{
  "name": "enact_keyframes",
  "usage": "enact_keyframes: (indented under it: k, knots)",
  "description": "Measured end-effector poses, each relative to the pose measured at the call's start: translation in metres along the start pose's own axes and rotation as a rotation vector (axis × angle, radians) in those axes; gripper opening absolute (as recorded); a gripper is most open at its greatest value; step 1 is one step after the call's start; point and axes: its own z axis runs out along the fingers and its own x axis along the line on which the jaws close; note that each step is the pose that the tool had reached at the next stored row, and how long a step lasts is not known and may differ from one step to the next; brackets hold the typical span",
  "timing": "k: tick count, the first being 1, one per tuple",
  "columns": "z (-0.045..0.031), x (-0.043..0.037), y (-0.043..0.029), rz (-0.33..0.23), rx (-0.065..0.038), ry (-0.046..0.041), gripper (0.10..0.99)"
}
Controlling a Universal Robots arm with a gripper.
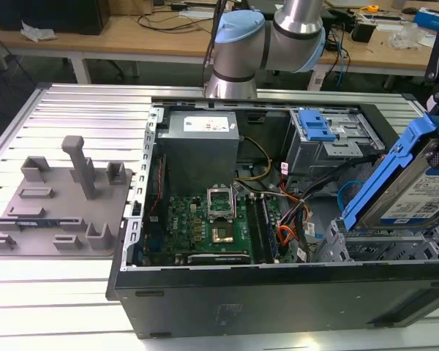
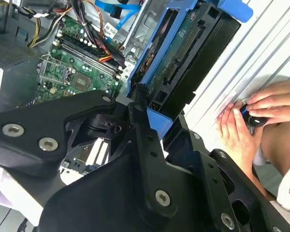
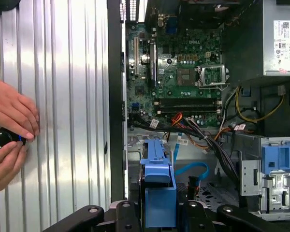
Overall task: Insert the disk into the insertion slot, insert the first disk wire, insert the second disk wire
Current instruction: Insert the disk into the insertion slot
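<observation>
The open case (image 1: 278, 292) lies on its side. The slot (image 1: 380, 248), a grey perforated bay, sits in the case's corner at the exterior view's right. The disk (image 1: 417, 190) hangs tilted over that corner, with the gripper (image 3: 160, 208) clamped on its blue frame. The blue wire (image 3: 191, 169) loops inside the case beside the slot.
</observation>
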Motion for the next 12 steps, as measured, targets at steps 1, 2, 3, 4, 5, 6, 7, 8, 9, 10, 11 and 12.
enact_keyframes:
  k: [1,2,3,4,5,6,7,8,9,10,11,12]
  knots:
    - [0.0001,0.0000,0.0001,0.000,0.005,0.0006,0.365]
    - [0.0000,0.0000,0.0002,-0.001,0.012,0.0026,0.365]
    - [0.0000,0.0000,0.0002,-0.001,0.015,0.0036,0.365]
    - [0.0000,0.0000,0.0002,-0.001,0.018,0.0045,0.365]
    - [0.0000,0.0000,0.0002,-0.001,0.020,0.0055,0.365]
    - [0.0000,0.0000,0.0003,-0.001,0.020,0.0060,0.365]
    - [0.0000,0.0000,0.0002,-0.001,0.020,0.0062,0.365]
    - [0.0000,0.0000,0.0002,-0.001,0.020,0.0065,0.365]
    - [0.0000,0.0000,0.0002,-0.001,0.020,0.0068,0.365]
    - [0.0000,0.0000,0.0003,-0.001,0.020,0.0069,0.365]
    - [0.0000,0.0000,0.0003,-0.001,0.020,0.0071,0.365]
    - [0.0000,0.0000,0.0003,-0.001,0.020,0.0072,0.365]
